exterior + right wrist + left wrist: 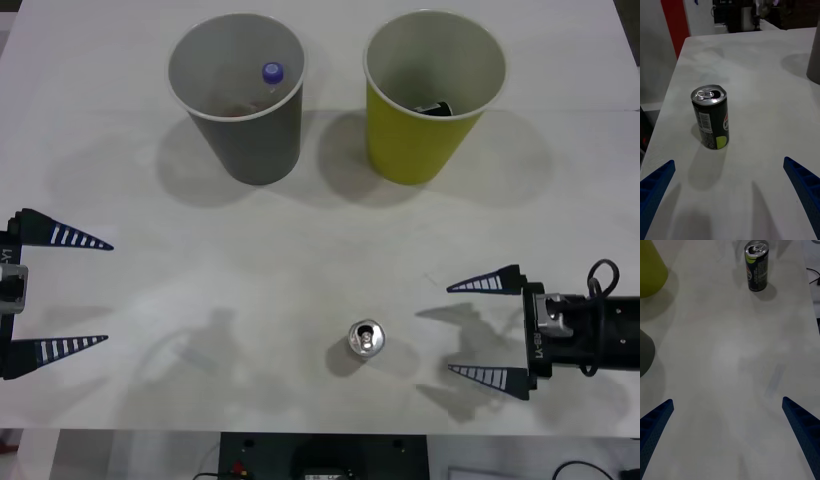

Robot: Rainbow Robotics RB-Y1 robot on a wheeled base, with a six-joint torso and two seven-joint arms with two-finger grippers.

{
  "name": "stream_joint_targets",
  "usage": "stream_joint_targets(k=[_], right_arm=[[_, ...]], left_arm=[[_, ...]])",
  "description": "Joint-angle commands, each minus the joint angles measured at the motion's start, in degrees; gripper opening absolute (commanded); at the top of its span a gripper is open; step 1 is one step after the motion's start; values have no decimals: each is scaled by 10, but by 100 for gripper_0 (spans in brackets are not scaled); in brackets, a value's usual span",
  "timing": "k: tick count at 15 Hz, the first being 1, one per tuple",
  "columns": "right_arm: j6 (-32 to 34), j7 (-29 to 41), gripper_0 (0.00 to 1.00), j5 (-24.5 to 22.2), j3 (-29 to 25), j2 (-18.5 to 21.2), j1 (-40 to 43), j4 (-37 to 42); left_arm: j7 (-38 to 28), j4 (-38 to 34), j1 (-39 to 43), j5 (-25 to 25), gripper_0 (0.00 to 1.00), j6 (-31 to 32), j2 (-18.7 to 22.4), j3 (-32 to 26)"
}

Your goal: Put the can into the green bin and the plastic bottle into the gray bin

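Silver catches the eye first: the pull-tab top of the can point(366, 338), standing upright on the white surface point(300, 250) near the front edge, well apart from both bins. The plastic bottle point(272, 73) already sits inside the gray bin point(240, 100), its blue-purple cap poking up near the far wall, so that half looks done. The green bin point(432, 95) stands just beside the gray one at the back, and something dark lies at its bottom, too hidden for me to name. The step in hand, as I judge it, is fetching the can. The right claw point(485, 328) hovers low to the can's right, fingers spread wide and holding nothing, pointed at it with a gap left to close. It would need to slide in until the fingers straddle the body, squeeze, lift, then carry it back over the green rim. The left claw point(70, 292) waits at the left edge, spread wide too and empty. Nothing stands between can and claw; the tall rim is the one thing to clear.
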State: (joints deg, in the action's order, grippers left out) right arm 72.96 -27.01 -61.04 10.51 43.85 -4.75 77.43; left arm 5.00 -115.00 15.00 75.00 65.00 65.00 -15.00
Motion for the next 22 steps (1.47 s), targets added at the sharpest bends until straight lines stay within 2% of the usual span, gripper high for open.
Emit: stream_joint_targets(k=[1,4,11,16,22], right_arm=[[10,-14,100,0,6,-30,-11,-32],[24,-62,100,0,10,-61,-32,-83],[18,-89,100,0,40,-112,-62,-138],[-12,-102,100,-6,61,-145,-65,-139],[-48,-112,100,-5,95,-166,-69,-139]], left_arm=[[0,0,0,0,100,0,0,0],[0,0,0,0,100,0,0,0],[0,0,0,0,100,0,0,0],[0,0,0,0,100,0,0,0],[0,0,0,0,100,0,0,0]])
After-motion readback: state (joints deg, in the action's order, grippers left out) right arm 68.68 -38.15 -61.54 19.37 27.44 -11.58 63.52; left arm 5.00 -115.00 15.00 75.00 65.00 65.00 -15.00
